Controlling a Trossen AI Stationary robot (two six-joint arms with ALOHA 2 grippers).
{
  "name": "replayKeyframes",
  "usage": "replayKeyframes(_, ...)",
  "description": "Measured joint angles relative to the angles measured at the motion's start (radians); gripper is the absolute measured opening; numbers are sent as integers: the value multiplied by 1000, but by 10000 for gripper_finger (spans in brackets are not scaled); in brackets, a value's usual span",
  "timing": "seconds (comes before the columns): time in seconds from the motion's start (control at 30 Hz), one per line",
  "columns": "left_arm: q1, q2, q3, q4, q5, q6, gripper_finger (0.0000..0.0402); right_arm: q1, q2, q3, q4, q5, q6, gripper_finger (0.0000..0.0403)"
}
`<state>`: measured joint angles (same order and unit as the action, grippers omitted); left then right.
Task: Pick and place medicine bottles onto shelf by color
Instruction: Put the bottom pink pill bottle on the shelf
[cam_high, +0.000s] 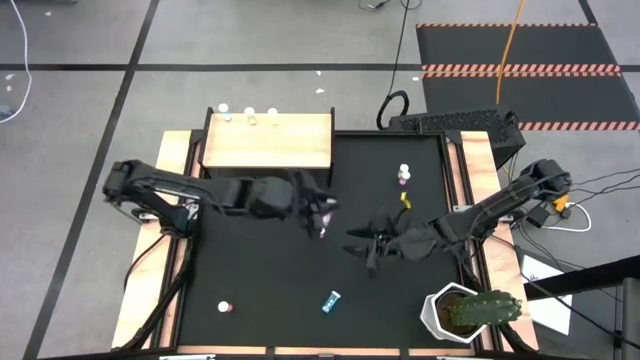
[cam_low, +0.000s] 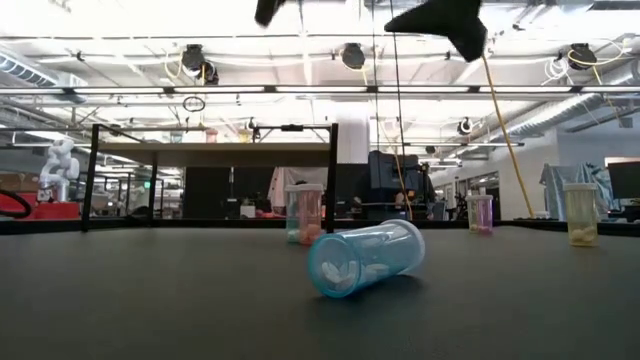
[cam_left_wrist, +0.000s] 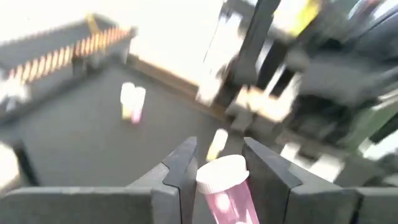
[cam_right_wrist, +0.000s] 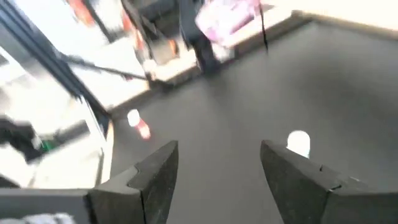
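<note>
My left gripper (cam_high: 322, 216) hangs above the middle of the black mat, shut on a pink medicine bottle (cam_left_wrist: 225, 190) with a white cap. My right gripper (cam_high: 360, 248) is to its right, also raised, open and empty (cam_right_wrist: 217, 171). The pale-wood shelf (cam_high: 268, 142) stands at the far left of the table, with three bottles along its far edge (cam_high: 250, 115). On the mat stand another pink bottle (cam_high: 404, 177), a yellow one (cam_high: 406, 199) and a red one (cam_high: 225, 307). A blue bottle (cam_low: 365, 258) lies on its side. My left gripper pinches the pink bottle between its two fingers (cam_left_wrist: 181, 169), on the body just below the white cap (cam_left_wrist: 222, 173). The cap end stops short of the fingertips, and the bottle lies across the fingers. It is lifted clear of the mat.
A white pot with a green cactus (cam_high: 470, 312) stands at the near right corner. Pale wooden strips (cam_high: 480, 170) run along both sides of the mat. Bare mat lies between the shelf and the red bottle.
</note>
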<state>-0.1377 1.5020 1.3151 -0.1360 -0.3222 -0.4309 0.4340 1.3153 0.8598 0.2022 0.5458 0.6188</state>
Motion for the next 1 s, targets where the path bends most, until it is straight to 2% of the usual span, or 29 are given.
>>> replayKeyframes(0.17,8,-32,0,209,-1,111,118,-58,-16,-136,618,2,-150,243)
replayKeyframes(0.27,8,-33,0,321,4,167,118,-112,-21,-186,827,-78,-204,250)
replayKeyframes(0.37,7,-30,0,369,4,213,118,-170,-25,-173,801,-206,-193,251)
replayKeyframes(0.47,7,-27,0,377,6,243,118,-209,-23,-147,709,-272,-178,251)
replayKeyframes(0.63,7,-28,0,378,7,280,118,-276,-33,-138,733,-366,-168,251)
replayKeyframes(1.0,37,-8,0,406,14,324,118,-409,-25,-71,726,-695,-125,251)
